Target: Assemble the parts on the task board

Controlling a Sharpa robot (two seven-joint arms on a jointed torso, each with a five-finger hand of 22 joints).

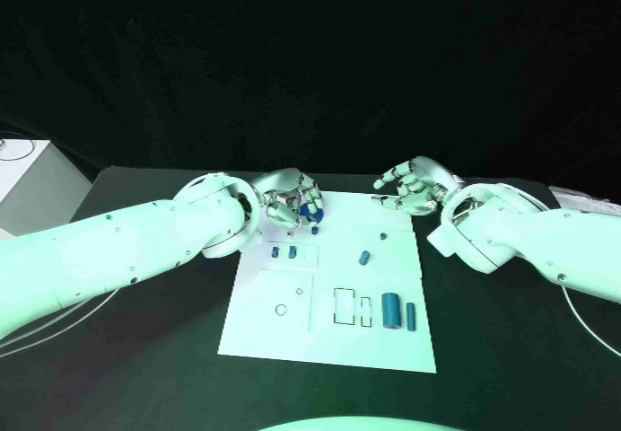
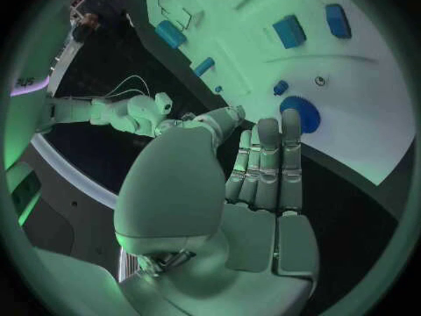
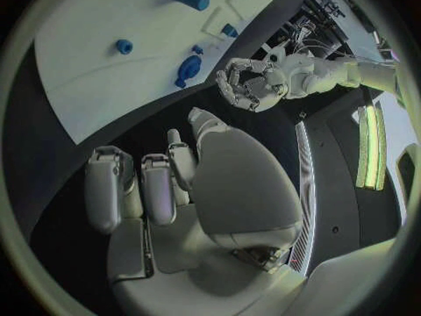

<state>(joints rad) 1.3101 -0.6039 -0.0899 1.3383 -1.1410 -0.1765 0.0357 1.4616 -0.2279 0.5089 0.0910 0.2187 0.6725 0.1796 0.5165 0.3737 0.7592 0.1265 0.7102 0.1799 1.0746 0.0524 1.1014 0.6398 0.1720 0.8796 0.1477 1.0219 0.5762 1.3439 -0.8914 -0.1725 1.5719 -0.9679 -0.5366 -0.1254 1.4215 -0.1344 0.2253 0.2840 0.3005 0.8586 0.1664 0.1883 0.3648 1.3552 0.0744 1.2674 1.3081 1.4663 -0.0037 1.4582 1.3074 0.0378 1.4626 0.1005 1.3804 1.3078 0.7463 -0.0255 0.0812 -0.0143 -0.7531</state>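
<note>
The white task board (image 1: 330, 346) lies in the middle of the black table. My left hand (image 1: 293, 201) hovers over its far left corner, fingers apart and holding nothing. A round blue part (image 2: 300, 112) lies on the board just past its fingertips (image 2: 279, 130), and the same round blue part (image 3: 186, 69) lies beside the left hand (image 3: 250, 84) in the right wrist view. My right hand (image 1: 415, 189) hangs above the far right corner, fingers loosely curled and empty. Two small blue blocks (image 1: 284, 253), a short capsule (image 1: 366, 259) and two upright-lying cylinders (image 1: 398, 313) rest on the board.
A white box (image 1: 32, 184) stands at the table's far left. Cables (image 1: 589, 328) trail beside both arms. Outlined slots (image 1: 347, 305) and a ring (image 1: 281, 310) mark the board's near half. Bare black table surrounds the board.
</note>
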